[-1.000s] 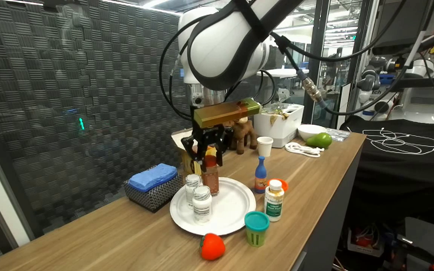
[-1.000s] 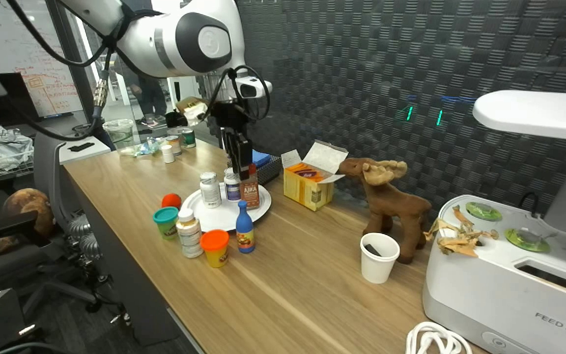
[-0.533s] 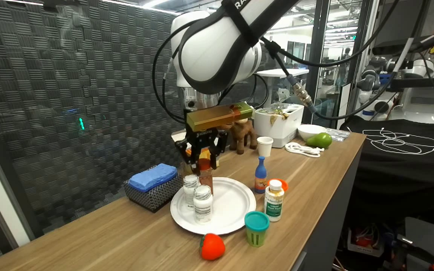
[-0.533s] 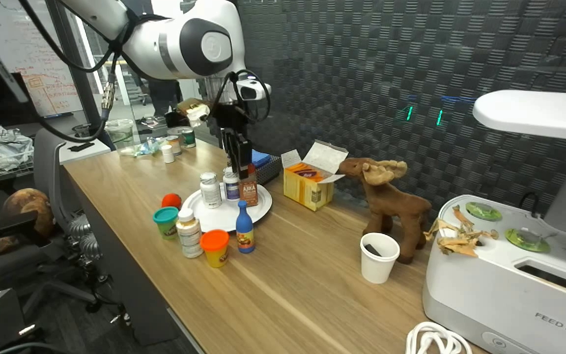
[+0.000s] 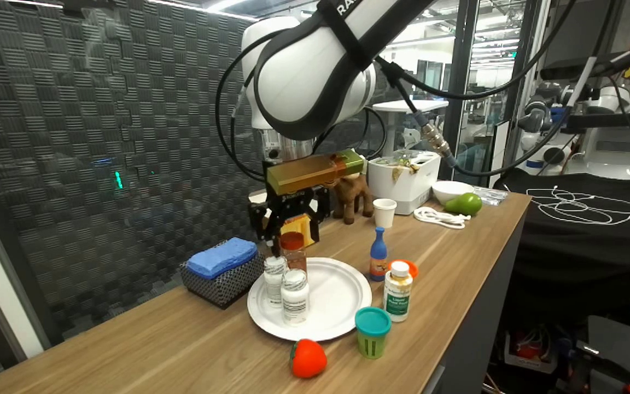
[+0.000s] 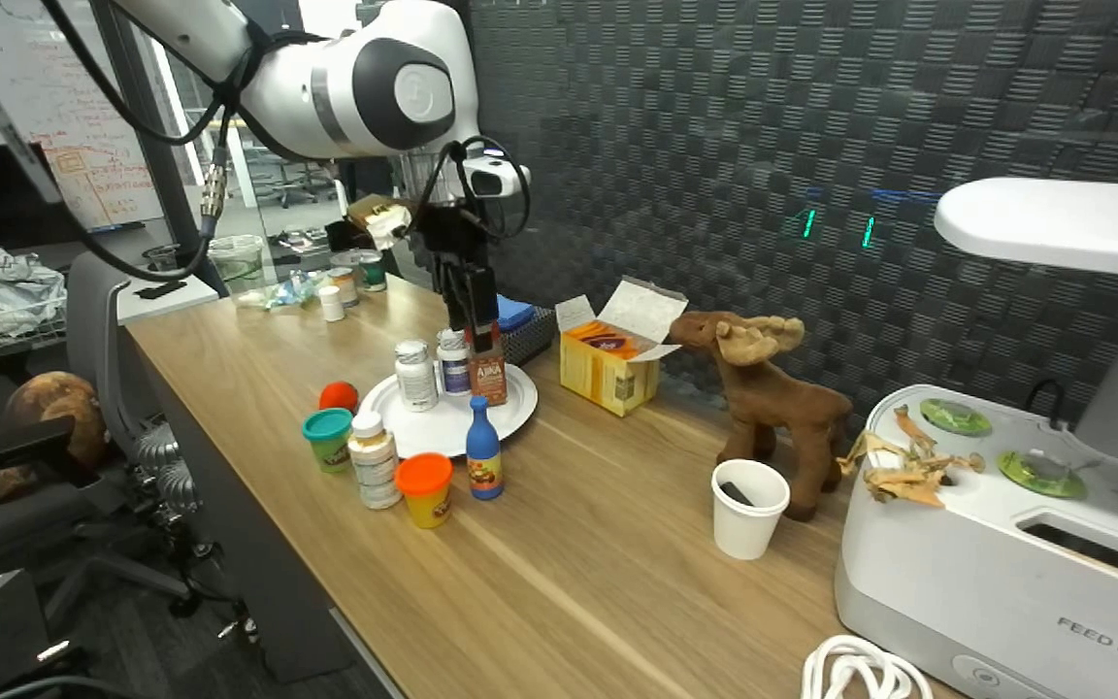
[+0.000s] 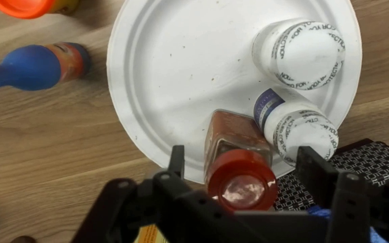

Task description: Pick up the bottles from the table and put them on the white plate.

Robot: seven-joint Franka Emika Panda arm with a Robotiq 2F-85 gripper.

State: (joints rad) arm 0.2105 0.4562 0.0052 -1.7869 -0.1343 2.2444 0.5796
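where the wooden surface (image 5: pixel 129 350) runs along the dark padded wall (image 5: pixel 129 219), a flat blue block (image 5: pixel 222 257) lies farthest left on a black patterned box (image 5: pixel 222 289) in an exterior view; just right of that is the white plate (image 5: pixel 342 290); upright on it, leftmost, is a purple-labelled white bottle (image 5: pixel 274 282); next comes the red-capped bottle (image 7: pixel 240 162), also on the plate and just beside the first, though i cannot tell whether the two touch; nearest the viewer on the plate stands another white bottle (image 5: pixel 295 300); the fingers (image 7: pixel 177 160) are spread; the wrist view shows one to each side of the red-capped bottle, with a gap on both sides; an open yellow box (image 6: pixel 608 377) stands farther back; a red fruit (image 5: pixel 308 358) rests on the surface in front of the plate; farther right come a brown toy moose (image 5: pixel 354 189) at the back, a teal-capped tub (image 5: pixel 372 332) at the front and a blue bottle (image 5: pixel 378 254) between; a paper cup (image 5: pixel 384 213) stands near the moose; a green-labelled white bottle (image 5: pixel 397 293) stands off the plate, partly hiding an orange-capped tub (image 6: pixel 425 490); then come a white cord (image 5: pixel 441 217), a white bowl (image 5: pixel 451 191) and a green fruit (image 5: pixel 465 204).
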